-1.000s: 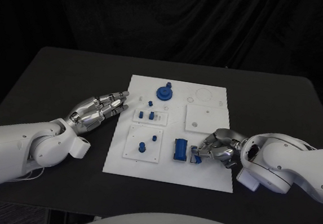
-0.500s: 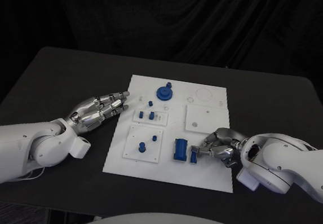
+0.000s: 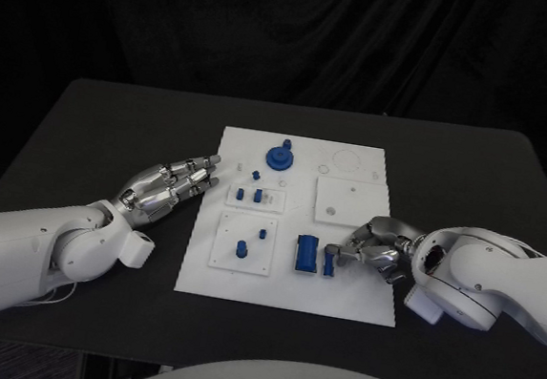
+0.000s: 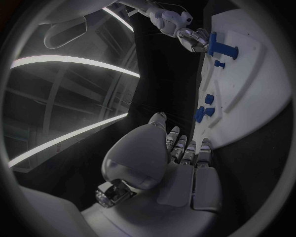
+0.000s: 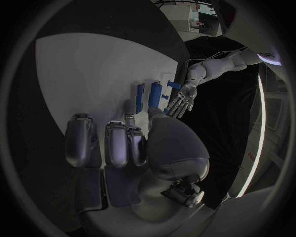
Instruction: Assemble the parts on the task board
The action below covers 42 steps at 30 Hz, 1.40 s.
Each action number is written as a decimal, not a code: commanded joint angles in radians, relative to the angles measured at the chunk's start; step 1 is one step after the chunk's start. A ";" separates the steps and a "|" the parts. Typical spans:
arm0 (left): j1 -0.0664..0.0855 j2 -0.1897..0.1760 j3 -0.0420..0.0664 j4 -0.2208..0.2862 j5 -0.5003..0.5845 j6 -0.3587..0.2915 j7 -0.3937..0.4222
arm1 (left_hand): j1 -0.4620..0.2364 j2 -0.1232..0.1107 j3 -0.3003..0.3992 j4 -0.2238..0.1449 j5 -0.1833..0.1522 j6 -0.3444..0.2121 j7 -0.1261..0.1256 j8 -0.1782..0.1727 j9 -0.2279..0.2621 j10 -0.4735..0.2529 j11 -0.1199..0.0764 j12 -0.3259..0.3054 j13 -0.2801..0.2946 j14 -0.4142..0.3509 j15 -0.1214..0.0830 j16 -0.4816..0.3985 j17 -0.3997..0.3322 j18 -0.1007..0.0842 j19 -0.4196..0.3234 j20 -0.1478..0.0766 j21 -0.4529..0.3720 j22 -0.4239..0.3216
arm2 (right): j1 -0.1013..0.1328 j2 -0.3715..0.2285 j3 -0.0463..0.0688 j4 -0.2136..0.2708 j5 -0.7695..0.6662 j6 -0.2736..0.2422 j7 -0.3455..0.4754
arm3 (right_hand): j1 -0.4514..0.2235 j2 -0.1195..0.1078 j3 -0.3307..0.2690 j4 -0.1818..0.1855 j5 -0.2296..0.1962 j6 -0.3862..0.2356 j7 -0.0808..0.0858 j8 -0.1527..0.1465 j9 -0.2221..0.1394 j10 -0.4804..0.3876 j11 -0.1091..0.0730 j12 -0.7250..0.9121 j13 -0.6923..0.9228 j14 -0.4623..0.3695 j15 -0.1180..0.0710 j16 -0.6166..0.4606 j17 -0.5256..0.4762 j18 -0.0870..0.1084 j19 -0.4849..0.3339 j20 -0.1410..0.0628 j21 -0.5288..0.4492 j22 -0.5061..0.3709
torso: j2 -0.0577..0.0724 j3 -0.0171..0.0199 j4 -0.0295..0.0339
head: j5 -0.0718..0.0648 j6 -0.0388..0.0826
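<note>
A slim blue part [image 3: 331, 261] was seen lying on the white task board [image 3: 355, 298] just beside a larger blue block [image 3: 305, 253], in the board's near right quarter. The slim part was met by the fingertips of the right hand [image 3: 373, 255], which was set at the board's right edge with its fingers curled toward the piece; whether the part was truly pinched or merely touched could not be told from the head view. In the right wrist view the two blue pieces [image 5: 148, 96] were seen side by side beyond that hand's fingers [image 5: 117, 143], which were curled, with a gap between them. Farther up the board, a round blue part with a knob [image 3: 278, 156] was seen standing near the far edge, and small blue pegs [image 3: 254, 193] were seen in a raised white plate on the left half, with more small blue pieces [image 3: 243, 248] on a second plate nearer the robot. The left hand [image 3: 170, 186] was seen above the black table [image 3: 102, 125] just off the board's left edge, its fingers extended side by side toward the board and nothing held in it.
</note>
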 commanded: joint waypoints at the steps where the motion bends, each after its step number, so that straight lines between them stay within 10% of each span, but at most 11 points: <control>1: -0.003 0.000 0.000 0.003 0.005 0.010 0.008 | 0.008 -0.001 0.006 0.000 0.004 -0.001 0.007 0.005 0.000 0.000 0.004 0.002 0.000 -0.002 0.006 -0.003 -0.002 0.008 -0.001 0.007 0.004 0.000 | -0.003 -0.012 0.000 0.011 -0.041 -0.033 0.013 | 0.008 -0.008 -0.004 -0.004 -0.002 0.007 -0.004 0.012 0.006 0.102 0.000 -0.002 0.263 0.058 0.000 0.006 0.000 0.017 0.031 0.003 0.003 0.189 | 0.000 -0.0003 0.0005 | 0.000 0.000; 15: -0.001 -0.053 0.001 0.098 0.005 -0.067 0.090 | 0.011 -0.009 0.016 -0.012 0.017 0.046 0.026 0.016 0.006 0.013 0.004 0.019 0.003 0.001 0.009 -0.001 0.000 0.008 0.004 0.010 0.008 0.005 | 0.026 -0.093 0.000 0.045 -0.028 -0.366 0.338 | -0.006 0.023 -0.039 0.004 -0.010 0.004 -0.035 0.172 0.096 0.098 -0.024 -0.005 0.257 0.031 -0.020 -0.056 -0.106 0.037 -0.005 -0.014 -0.092 0.160 | 0.000 -0.0001 0.0001 | 0.016 0.000; 20: 0.016 -0.078 0.001 0.148 0.005 -0.103 0.121 | -0.005 -0.008 0.012 0.008 0.012 0.057 0.029 0.018 0.006 0.017 0.005 0.023 0.003 0.002 0.003 -0.001 0.000 0.010 0.006 0.006 0.008 0.005 | 0.063 -0.082 0.000 0.013 0.207 -0.467 0.587 | -0.093 0.123 -0.102 0.004 -0.034 0.009 -0.010 0.177 0.074 -0.350 0.007 -0.391 -0.289 -0.239 0.022 -0.572 -0.728 0.139 -0.300 0.025 -0.793 -0.106 | -0.001 0.0007 -0.0007 | 0.023 0.000; 26: 0.052 -0.092 0.001 0.188 0.005 -0.140 0.150 | -0.015 -0.014 0.002 0.032 0.007 0.027 0.011 0.009 0.001 0.022 0.007 0.028 0.004 0.001 -0.006 -0.001 0.000 0.012 0.003 -0.002 0.007 0.001 | 0.077 -0.057 0.000 -0.043 0.429 -0.415 0.819 | -0.062 0.157 -0.172 0.000 -0.044 -0.048 0.115 0.048 -0.056 -0.677 0.144 -0.947 -0.799 -0.502 0.183 -0.988 -0.978 0.130 -0.497 0.164 -1.177 -0.439 | -0.012 0.0015 -0.0015 | 0.038 0.000; 29: 0.062 -0.091 0.001 0.192 0.005 -0.167 0.173 | -0.021 -0.019 -0.008 0.049 0.003 0.021 0.003 0.006 0.001 0.026 0.002 0.032 0.004 -0.002 -0.015 -0.003 -0.001 0.006 -0.016 -0.017 -0.005 -0.021 | 0.075 -0.037 0.000 -0.083 0.503 -0.316 0.878 | -0.081 0.147 -0.216 0.003 -0.096 -0.176 0.178 -0.097 -0.141 -0.857 0.239 -1.116 -0.933 -0.747 0.281 -1.142 -1.083 0.083 -0.695 0.224 -1.264 -0.556 | -0.029 0.0038 -0.0099 | 0.044 0.000; 31: 0.065 -0.083 0.001 0.185 0.005 -0.180 0.187 | -0.042 -0.017 -0.024 0.056 -0.009 0.004 -0.003 0.002 -0.001 0.025 -0.012 0.031 0.004 -0.004 -0.031 -0.004 -0.002 0.005 -0.021 -0.034 -0.009 -0.027 | 0.068 -0.031 0.000 -0.104 0.535 -0.261 0.904 | -0.098 0.153 -0.250 0.003 -0.122 -0.200 0.132 -0.192 -0.206 -0.936 0.286 -1.186 -1.019 -0.861 0.321 -1.192 -1.140 0.063 -0.864 0.250 -1.258 -0.656 | -0.040 0.0051 -0.0142 | 0.050 0.000; 33: 0.067 -0.070 0.001 0.171 0.005 -0.196 0.203 | -0.077 -0.010 -0.048 0.059 -0.036 -0.041 -0.022 -0.006 -0.007 0.017 -0.023 0.020 0.002 -0.004 -0.041 -0.004 -0.002 0.002 -0.025 -0.047 -0.011 -0.032 | 0.056 -0.028 0.000 -0.124 0.559 -0.205 0.934 | -0.107 0.163 -0.275 0.002 -0.145 -0.217 0.110 -0.260 -0.253 -1.018 0.250 -1.227 -1.081 -0.997 0.297 -1.236 -1.191 0.034 -1.113 0.266 -1.272 -0.888 | -0.050 0.0054 -0.0170 | 0.064 0.000; 34: 0.068 -0.064 0.001 0.163 0.005 -0.202 0.211 | -0.106 -0.014 -0.069 0.058 -0.077 -0.130 -0.095 -0.014 -0.016 0.012 -0.005 0.010 0.001 -0.004 -0.034 -0.004 -0.002 -0.001 -0.025 -0.042 -0.012 -0.034 | 0.050 -0.026 0.000 -0.134 0.566 -0.185 0.948 | -0.115 0.165 -0.290 0.003 -0.170 -0.295 0.048 -0.315 -0.288 -1.139 0.229 -1.286 -1.124 -1.167 0.294 -1.304 -1.233 0.018 -1.283 0.271 -1.293 -1.052 | -0.056 0.0053 -0.0185 | 0.071 0.000; 36: 0.068 -0.055 0.001 0.150 0.005 -0.209 0.221 | -0.147 -0.016 -0.099 0.058 -0.142 -0.172 -0.160 -0.020 -0.019 -0.002 -0.025 -0.017 -0.003 -0.004 -0.025 -0.004 -0.002 0.000 -0.025 -0.032 -0.012 -0.034 | 0.043 -0.020 0.000 -0.149 0.574 -0.157 0.971 | -0.119 0.163 -0.311 0.002 -0.195 -0.427 -0.018 -0.393 -0.343 -1.271 0.189 -1.347 -1.175 -1.290 0.288 -1.343 -1.262 0.019 -1.389 0.275 -1.304 -1.173 | -0.061 0.0058 -0.0204 | 0.080 0.000; 41: 0.067 -0.038 0.001 0.123 0.004 -0.216 0.239 | -0.210 0.004 -0.129 0.057 -0.238 -0.204 -0.207 -0.022 -0.021 -0.025 -0.075 -0.055 -0.008 -0.004 -0.020 -0.004 -0.002 0.006 -0.025 -0.021 -0.012 -0.035 | 0.030 -0.005 -0.001 -0.179 0.587 -0.122 1.012 | -0.105 0.163 -0.330 0.001 -0.218 -0.553 -0.085 -0.466 -0.397 -1.358 0.156 -1.351 -1.207 -1.359 0.282 -1.343 -1.271 0.023 -1.408 0.270 -1.306 -1.204 | -0.067 0.0082 -0.0280 | 0.089 0.000; 42: 0.066 -0.043 0.001 0.130 0.000 -0.180 0.011 | -0.597 -0.080 -0.036 -0.030 -0.315 -0.249 -0.165 -0.043 -0.043 -0.074 -0.095 -0.151 -0.029 -0.004 -0.114 -0.004 -0.002 -0.039 -0.036 -0.073 -0.021 -0.057 | 0.035 -0.007 -0.001 -0.171 0.532 -0.211 0.918 | -0.418 0.093 -0.208 -0.087 -0.268 -0.631 -0.060 -0.550 -0.459 -1.384 0.117 -1.421 -1.235 -1.386 0.222 -1.433 -1.306 -0.039 -1.463 0.181 -1.321 -1.232 | -0.057 0.0058 -0.0203 | 0.083 0.000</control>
